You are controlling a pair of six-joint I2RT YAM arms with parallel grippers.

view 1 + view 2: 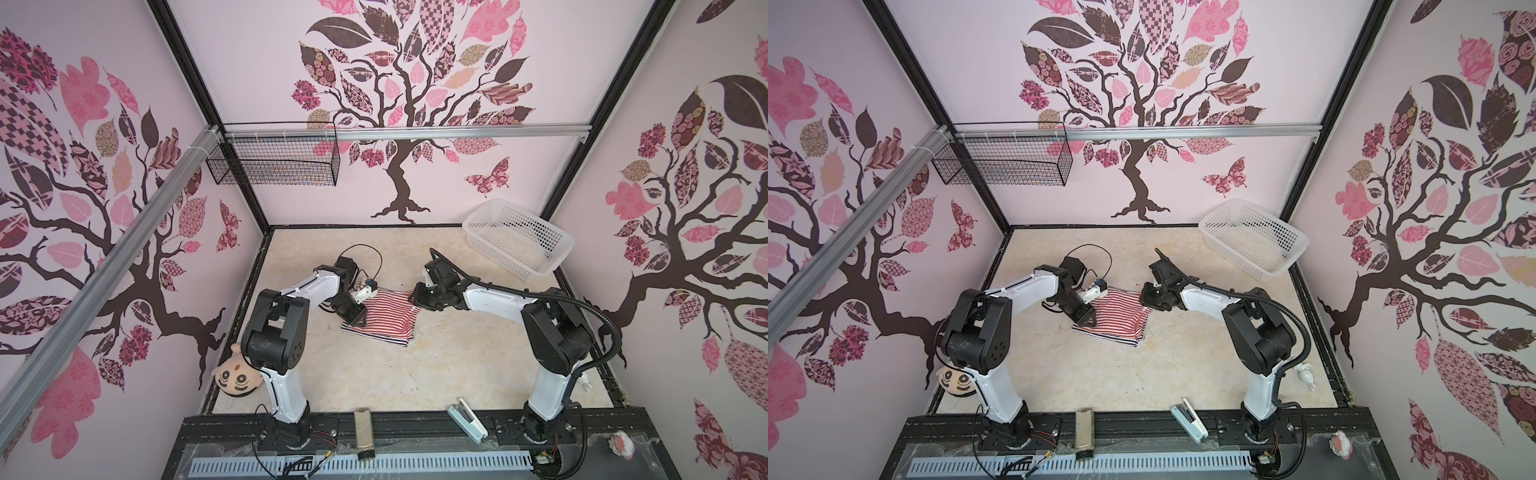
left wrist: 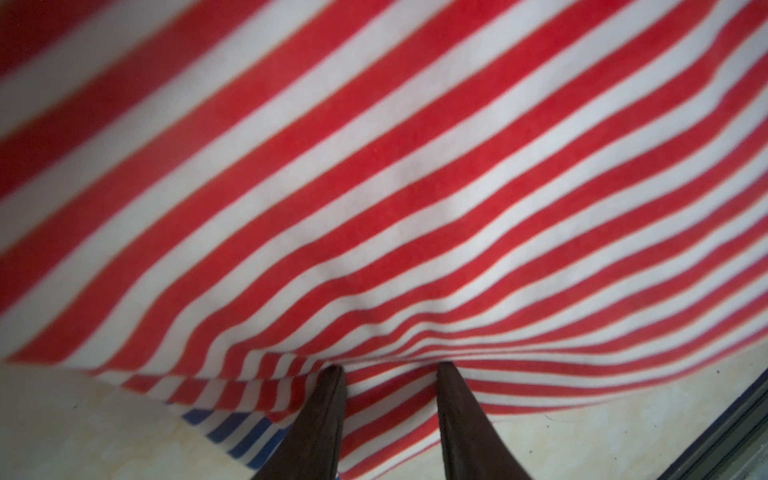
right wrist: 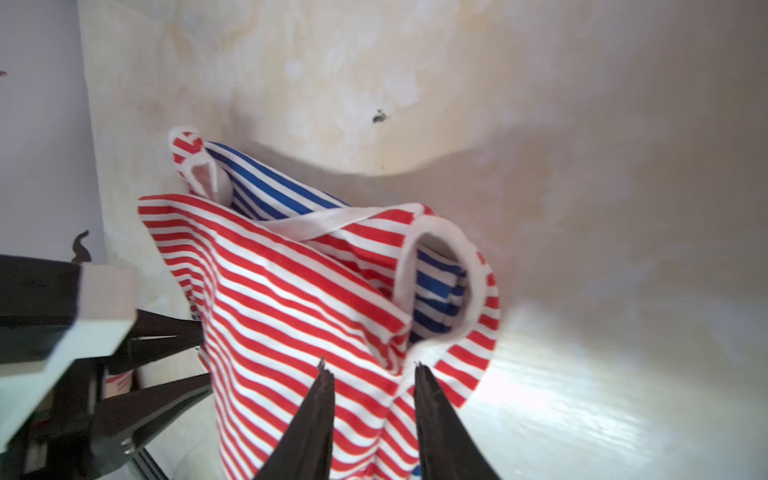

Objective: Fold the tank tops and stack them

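Red-and-white top (image 1: 386,314) lies over the navy-and-white top (image 1: 384,341) in the middle of the table (image 1: 415,374), with only a navy rim showing along the near edge. The right end of the red one is rumpled, an armhole loop standing up in the right wrist view.

I read this as the stacking step, with the upper top not yet squared. Next I'd want that bunched end drawn out flat and laid flush over the navy one without dragging it.

Left gripper (image 1: 360,322) straddles the red top's left fold and right gripper (image 3: 374,368) sits at the bunched corner. Both have their jaws partly apart; whether either has pinched cloth I cannot tell.

Both arms reach in from the near rail, elbows high, wrists tipped down.
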